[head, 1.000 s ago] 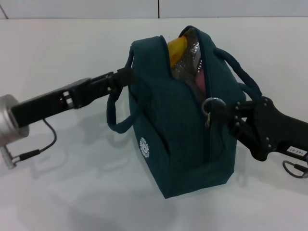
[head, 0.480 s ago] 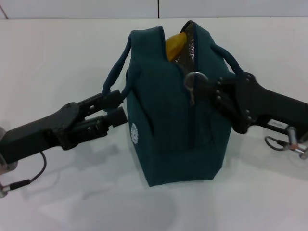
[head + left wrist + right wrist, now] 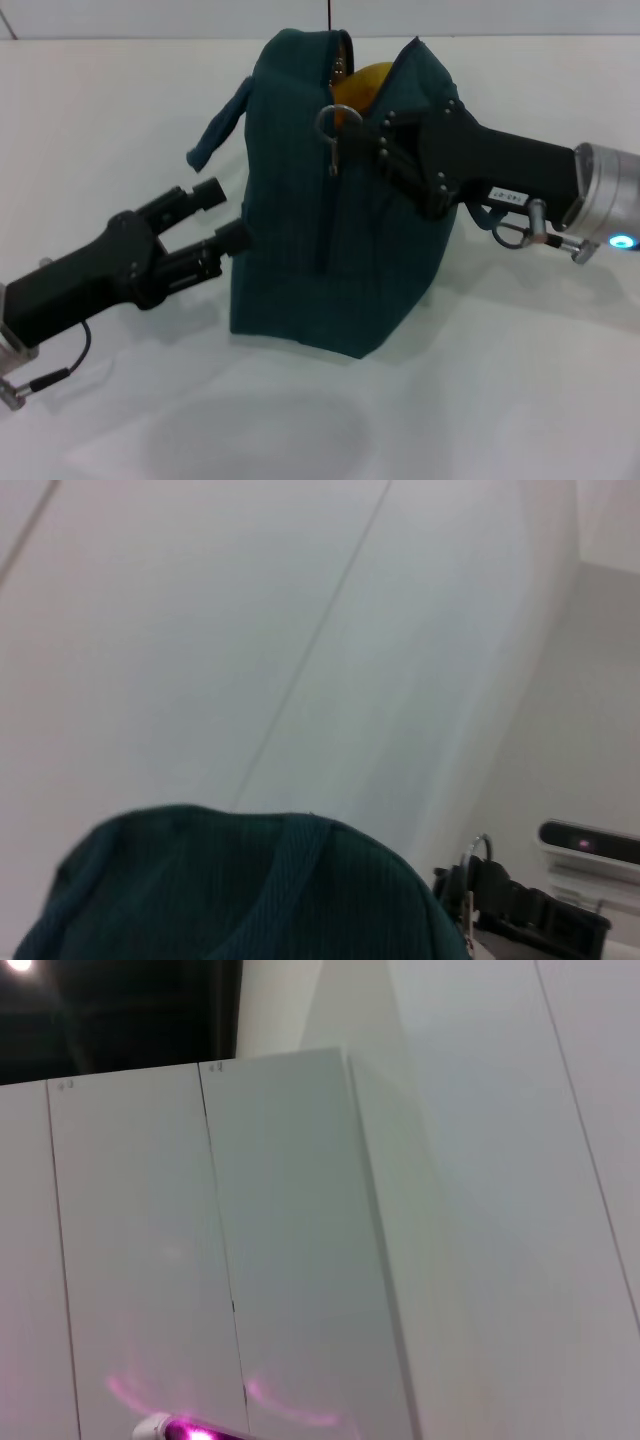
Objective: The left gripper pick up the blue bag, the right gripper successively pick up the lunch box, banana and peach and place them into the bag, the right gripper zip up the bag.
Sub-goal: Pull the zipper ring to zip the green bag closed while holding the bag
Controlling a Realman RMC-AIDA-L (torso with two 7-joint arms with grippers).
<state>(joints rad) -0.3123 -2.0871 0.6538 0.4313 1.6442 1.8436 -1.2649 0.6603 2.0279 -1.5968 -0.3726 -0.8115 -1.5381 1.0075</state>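
Blue bag (image 3: 340, 260) on table (image 3: 520, 380), banana (image 3: 362, 82) seen only from the head, right tool (image 3: 372, 140) pinched on zipper pull (image 3: 332, 130), left tool (image 3: 222, 215) spread beside the bag.

The blue bag (image 3: 340, 230) stands between both tools, its narrow mouth blocked by the banana (image 3: 358, 85).

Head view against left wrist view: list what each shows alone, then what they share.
Head view only: the open left end effector beside the bag, the yellow banana in the bag's mouth, the white table. Left wrist view only: the camera bar on the right arm. Both: the dark teal fabric bag and the right end effector at its metal zipper pull.
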